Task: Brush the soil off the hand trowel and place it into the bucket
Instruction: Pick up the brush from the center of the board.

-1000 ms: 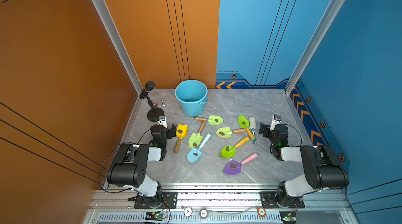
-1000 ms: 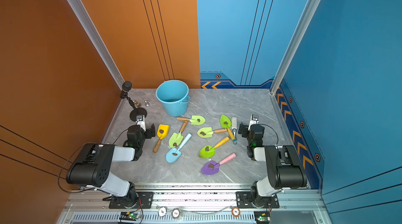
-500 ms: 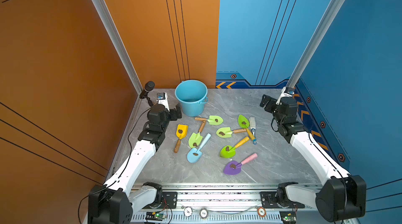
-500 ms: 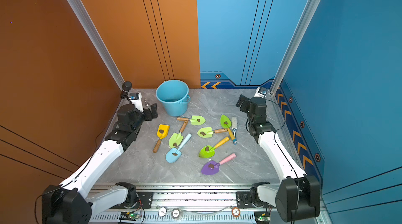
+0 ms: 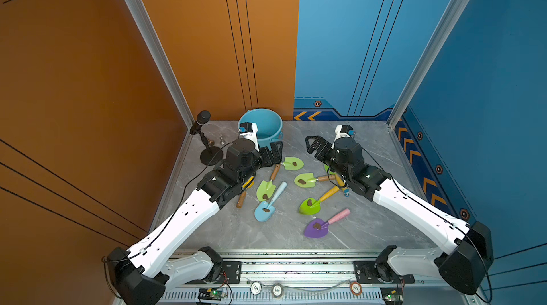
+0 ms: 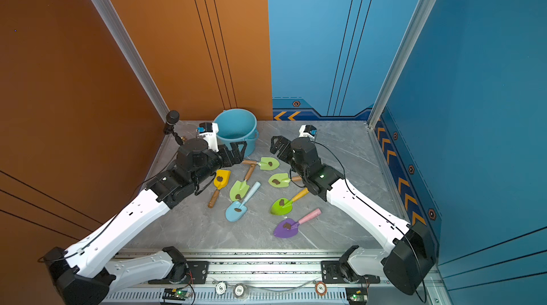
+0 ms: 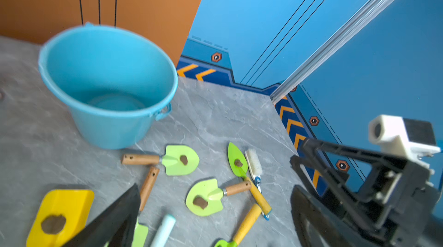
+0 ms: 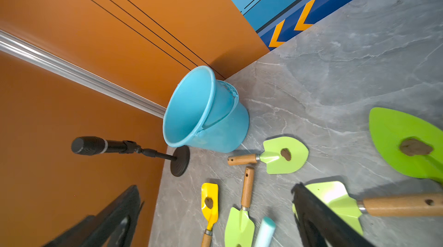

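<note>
Hovering both arms over the trowel pile right now, and honestly none of the job is looking done yet. My left gripper (image 5: 273, 152) is hanging just beside the near side of the bucket (image 5: 268, 124), fingers spread as wide as they go and gripping nothing. My right gripper (image 5: 314, 144) is doing the same over bare worktop (image 5: 373, 146) between the pile and the far edge, wide open and empty too. The bucket is sitting upright at the far edge, toward the far-left corner, and from my left wrist view it's looking empty inside. The trowels are all lying flat around the middle of the worktop: a pale green trowel (image 5: 291, 164) closest to the bucket, a yellow trowel (image 6: 225, 173) toward the left edge, a light blue trowel (image 5: 262, 213), a lime trowel (image 5: 312, 208), and a purple trowel (image 5: 313, 231) nearest the near edge. Every blade I'm seeing is carrying a lump of the soil (image 5: 317, 225), so nothing is brushed. The brush (image 7: 254, 164) is lying right alongside a leaf-shaped green trowel (image 7: 233, 154), and nobody is holding it. So I'm guessing everything is left to do: grabbing the brush, picking up a trowel, sweeping the lump off, then dropping the trowel in the bucket.
</note>
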You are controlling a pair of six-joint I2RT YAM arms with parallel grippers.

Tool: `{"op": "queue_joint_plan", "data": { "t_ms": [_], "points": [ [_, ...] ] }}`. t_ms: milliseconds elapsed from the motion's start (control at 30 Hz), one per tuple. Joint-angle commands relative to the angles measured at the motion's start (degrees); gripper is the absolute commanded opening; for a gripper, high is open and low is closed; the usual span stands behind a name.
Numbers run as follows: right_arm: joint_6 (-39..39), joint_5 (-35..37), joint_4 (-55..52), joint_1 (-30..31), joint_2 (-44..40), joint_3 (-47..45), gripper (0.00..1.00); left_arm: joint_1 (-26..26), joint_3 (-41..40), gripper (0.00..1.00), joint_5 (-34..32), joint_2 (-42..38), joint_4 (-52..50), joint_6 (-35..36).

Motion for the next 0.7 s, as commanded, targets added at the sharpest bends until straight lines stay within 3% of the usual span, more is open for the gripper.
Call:
{"op": "queue_joint_plan", "data": {
  "t_ms": [0, 100, 200, 300, 433, 667],
  "points": [
    [4.53, -5.88, 3.39, -4.49, 3.15, -1.14, 1.0, 2.68, -1.39, 0.97, 5.82, 0.97, 1.12, -4.16],
    [0.0, -2.7, -4.85, -7.03, 6.13, 1.93, 1.0, 3.27, -1.03, 0.98, 7.68, 2.03, 3.98, -1.59],
    [-7.78, 6.23, -20.97, -8.68, 9.79, 8.68, 1.0, 4.25, 3.3, 0.98, 6.67, 4.57, -1.22, 3.24],
    [-12.49, 8.36, -33.22, -13.86, 15.39, 13.94, 1.0, 3.14, 7.61, 0.98, 5.96, 7.94, -6.2, 11.66],
    [-20.58, 6.69, -36.69, -18.98, 22.46, 16.39, 0.91, 0.65, 12.02, 0.99, 3.78, 11.34, -10.29, 20.53],
    [-32.03, 2.91, -39.76, -21.25, 32.28, 19.9, 0.82, -1.3, 11.31, 0.99, 0.03, 12.99, -8.06, 22.75]
  ]
}}
